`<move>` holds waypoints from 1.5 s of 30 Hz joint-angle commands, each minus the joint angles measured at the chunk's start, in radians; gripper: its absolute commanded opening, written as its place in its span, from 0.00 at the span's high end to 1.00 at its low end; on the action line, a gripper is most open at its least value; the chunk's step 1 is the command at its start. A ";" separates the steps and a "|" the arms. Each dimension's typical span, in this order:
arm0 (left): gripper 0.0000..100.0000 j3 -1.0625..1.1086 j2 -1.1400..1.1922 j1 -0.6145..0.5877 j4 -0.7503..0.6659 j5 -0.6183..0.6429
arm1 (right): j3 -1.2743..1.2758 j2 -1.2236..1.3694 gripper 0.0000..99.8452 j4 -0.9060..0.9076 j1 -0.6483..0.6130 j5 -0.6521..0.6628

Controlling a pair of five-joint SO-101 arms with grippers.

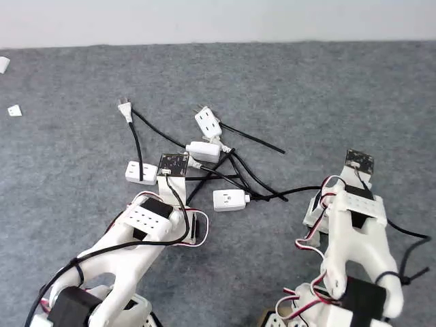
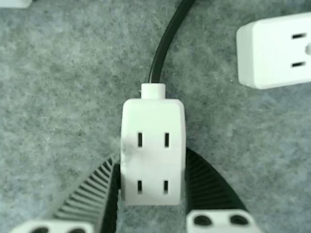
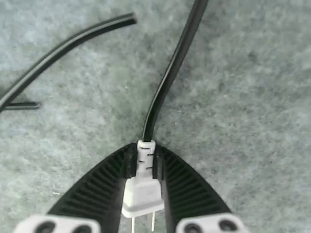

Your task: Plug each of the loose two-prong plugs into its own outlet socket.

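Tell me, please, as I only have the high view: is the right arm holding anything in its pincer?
Observer: Yes, the right pincer is shut on a white two-prong plug, gripped at its sides.
Operator: Which way do its prongs face?
Observer: The prongs point back toward the wrist camera, away from the black cord.
Operator: And the left arm?
Observer: The left pincer is shut on a white outlet block; the face toward the camera shows two pairs of empty slots.

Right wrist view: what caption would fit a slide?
End effector shut on a white two-prong plug, its black cord trailing over grey carpet.
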 commanded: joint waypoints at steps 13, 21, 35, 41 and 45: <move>0.98 -0.004 -0.026 0.017 -0.005 -0.003 | 0.445 -1.041 0.99 0.074 -0.186 0.224; 0.97 -0.007 -0.026 0.009 -0.054 -0.003 | 0.493 -1.132 0.99 0.088 -0.231 0.250; 0.66 -0.007 -0.035 -0.043 -0.040 0.074 | 0.466 -0.983 0.99 0.028 -0.228 0.247; 0.66 -0.050 -0.038 -0.072 0.032 0.071 | 0.465 -0.957 0.99 0.015 -0.225 0.247; 0.66 -0.160 -0.038 -0.160 0.210 0.068 | 0.465 -0.958 0.99 0.016 -0.226 0.247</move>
